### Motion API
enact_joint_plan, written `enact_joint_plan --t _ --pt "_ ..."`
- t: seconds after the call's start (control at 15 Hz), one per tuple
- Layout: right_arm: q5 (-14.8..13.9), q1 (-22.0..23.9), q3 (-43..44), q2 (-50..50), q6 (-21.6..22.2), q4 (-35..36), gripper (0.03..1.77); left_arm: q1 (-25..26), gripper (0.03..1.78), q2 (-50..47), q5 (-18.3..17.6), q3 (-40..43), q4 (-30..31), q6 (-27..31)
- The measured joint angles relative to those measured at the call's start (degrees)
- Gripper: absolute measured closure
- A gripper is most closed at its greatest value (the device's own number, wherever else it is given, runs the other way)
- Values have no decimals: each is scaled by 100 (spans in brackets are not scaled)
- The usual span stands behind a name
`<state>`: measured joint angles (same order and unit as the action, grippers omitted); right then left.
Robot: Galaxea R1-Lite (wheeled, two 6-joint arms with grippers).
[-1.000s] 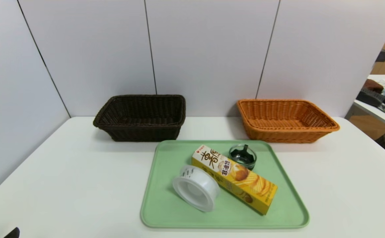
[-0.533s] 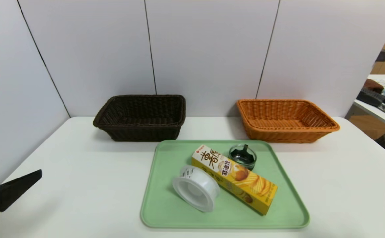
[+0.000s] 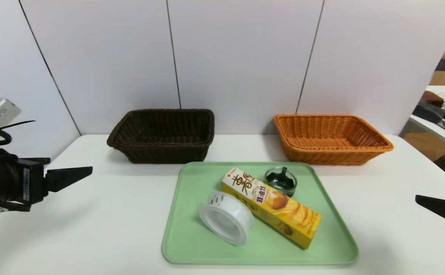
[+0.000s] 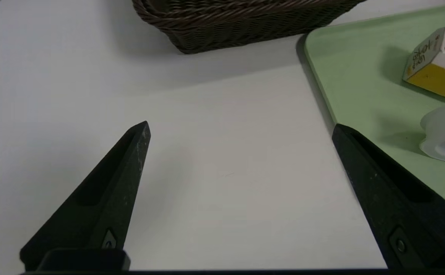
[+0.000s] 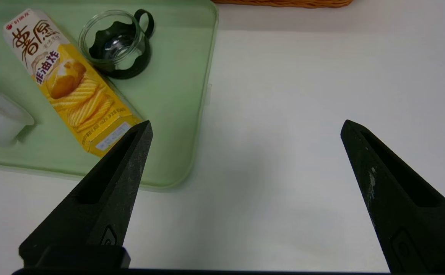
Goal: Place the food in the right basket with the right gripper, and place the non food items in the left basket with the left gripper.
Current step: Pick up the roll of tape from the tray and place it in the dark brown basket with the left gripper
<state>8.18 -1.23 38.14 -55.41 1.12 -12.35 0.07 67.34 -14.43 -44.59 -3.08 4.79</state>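
Observation:
The yellow snack box (image 3: pixel 272 206) lies aslant on a green tray, with the white plastic cup (image 3: pixel 226 217) leaning against one side of it. The small glass dish (image 3: pixel 280 180) stands just behind it. The dark brown left basket (image 3: pixel 165 154) and the orange right basket (image 3: pixel 322 156) sit at the back. My left gripper (image 3: pixel 71 168) hovers open over bare table left of the tray (image 4: pixel 241 126). Open as well, my right gripper (image 3: pixel 438 195) hangs right of the tray. Neither holds anything.
The green tray (image 3: pixel 192 236) sits mid-table on the white tabletop (image 3: pixel 111 214). Grey wall panels rise right behind the baskets. A second table with clutter (image 3: pixel 444 114) stands off to the far right.
My left arm has risen from the lower left corner and reached inward over the table. My right gripper's finger has come into view at the right edge. The objects have not moved.

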Motion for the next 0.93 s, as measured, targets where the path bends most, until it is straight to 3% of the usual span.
enact_joint_plan --t 0.07,0.4,0.67,0.93 --pt "116 -4 0 -29 -13 -2 10 -45 12 145 -155 -39 2 39" --pt "262 -9 -157 205 -152 -93 10 -436 12 324 -245 -46 -9 46" --pt "883 -77 -339 433 -228 -96 10 -1354 12 369 -375 -127 -11 44" --pt "937 -400 -367 369 -301 -74 10 -2160 12 667 -1053 -629 0 52"
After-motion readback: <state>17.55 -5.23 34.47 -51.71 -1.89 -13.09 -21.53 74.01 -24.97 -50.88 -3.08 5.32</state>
